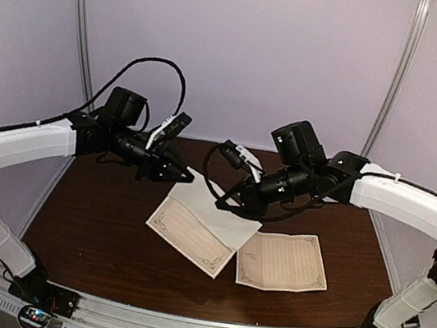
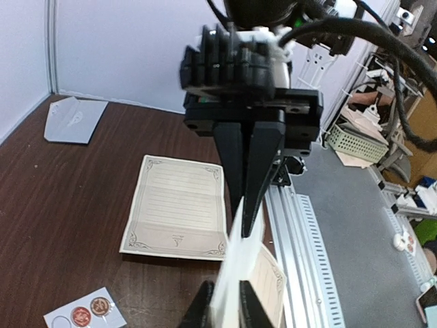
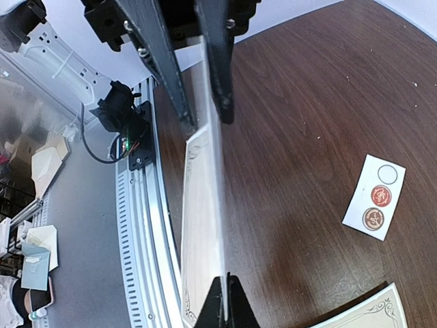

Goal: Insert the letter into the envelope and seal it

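A cream letter sheet (image 1: 197,221) with an ornate border hangs between both grippers over the table's middle, its white back folded over at the top. My left gripper (image 1: 185,177) (image 2: 227,307) is slightly open around one upper edge of it. My right gripper (image 1: 226,203) (image 3: 226,302) is shut on the same edge, further along, and the sheet (image 3: 203,225) shows edge-on there. The pale grey envelope (image 2: 72,119) with a triangular flap lies flat at the table's far right corner, seen only in the left wrist view.
A second bordered letter sheet (image 1: 282,261) (image 2: 177,208) lies flat on the brown table (image 1: 93,219), right of the held one. A small white strip with round red stickers (image 3: 374,198) (image 2: 85,316) lies further back. A metal rail (image 1: 193,326) runs along the near edge.
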### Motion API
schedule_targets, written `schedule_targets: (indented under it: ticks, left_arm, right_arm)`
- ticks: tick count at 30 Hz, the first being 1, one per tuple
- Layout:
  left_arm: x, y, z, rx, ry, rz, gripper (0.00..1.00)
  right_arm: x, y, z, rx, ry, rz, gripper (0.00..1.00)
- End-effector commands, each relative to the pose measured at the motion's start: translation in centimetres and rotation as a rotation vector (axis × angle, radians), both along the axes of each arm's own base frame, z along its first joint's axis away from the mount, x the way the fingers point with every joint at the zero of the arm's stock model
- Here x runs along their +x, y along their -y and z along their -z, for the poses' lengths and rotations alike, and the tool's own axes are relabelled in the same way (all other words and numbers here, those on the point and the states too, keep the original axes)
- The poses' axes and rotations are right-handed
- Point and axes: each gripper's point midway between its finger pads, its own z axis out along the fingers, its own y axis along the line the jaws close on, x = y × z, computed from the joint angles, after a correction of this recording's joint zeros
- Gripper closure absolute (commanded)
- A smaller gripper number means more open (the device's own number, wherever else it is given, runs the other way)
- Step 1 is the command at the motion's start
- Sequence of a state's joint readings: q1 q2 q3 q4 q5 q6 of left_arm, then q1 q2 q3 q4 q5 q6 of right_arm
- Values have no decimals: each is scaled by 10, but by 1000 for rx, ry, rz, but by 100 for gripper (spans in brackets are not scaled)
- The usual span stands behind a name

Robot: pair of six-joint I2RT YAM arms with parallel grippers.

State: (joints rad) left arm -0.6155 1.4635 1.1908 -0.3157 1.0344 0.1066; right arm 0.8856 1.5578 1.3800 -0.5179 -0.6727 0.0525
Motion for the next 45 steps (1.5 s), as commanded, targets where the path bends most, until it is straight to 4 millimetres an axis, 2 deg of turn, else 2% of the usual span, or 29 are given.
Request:
schedule_targets:
  ticks: [1, 3, 5, 9, 12, 15, 18, 20, 24, 26, 28, 30, 34, 37, 41, 45]
  left_arm:
    - [17, 4, -12, 5, 45, -82, 69]
    - [27, 0, -18, -1, 77, -160, 48]
    - [36, -8, -30, -32, 111, -245, 34]
    - [60, -29, -62, -90, 185, -470, 18]
    - [78, -51, -82, -125, 182, -673, 7]
    - [90, -70, -81, -137, 115, -830, 5]
    - [91, -83, -73, -143, 74, -910, 6]
    - [94, -96, -60, -149, 24, -996, 6]
    - [105, -132, -42, -161, 30, -1207, 5]
    - [106, -139, -33, -159, 14, -1252, 5]
    - [104, -129, -27, -160, -5, -1200, 5]
    - [91, -99, -28, -190, -26, -1014, 6]
    - [60, -47, -37, -244, -2, -695, 7]
    - [34, -21, -50, -300, 26, -518, 7]
    - [4, -2, -72, -386, 61, -339, 7]
    - [-4, 4, -85, -431, 71, -287, 7]
  right_arm:
    - [11, 1, -31, 113, 94, 75, 100]
    - [22, 6, -35, 141, 112, 153, 100]
    - [36, 13, -40, 188, 127, 229, 100]
    - [62, 34, -48, 269, 135, 392, 100]
    - [73, 47, -53, 311, 157, 485, 100]
    - [77, 54, -67, 379, 179, 535, 100]
    - [77, 59, -83, 460, 191, 561, 100]
    - [73, 62, -95, 523, 195, 559, 100]
    - [59, 62, -116, 631, 191, 506, 100]
    - [49, 60, -125, 671, 195, 466, 100]
    - [38, 58, -133, 704, 198, 412, 100]
    - [28, 56, -141, 740, 198, 366, 100]
    - [9, 49, -152, 794, 188, 259, 100]
    - [3, 42, -153, 798, 182, 217, 100]
    - [0, 34, -149, 779, 172, 187, 100]
    - [-6, 26, -146, 760, 162, 144, 100]
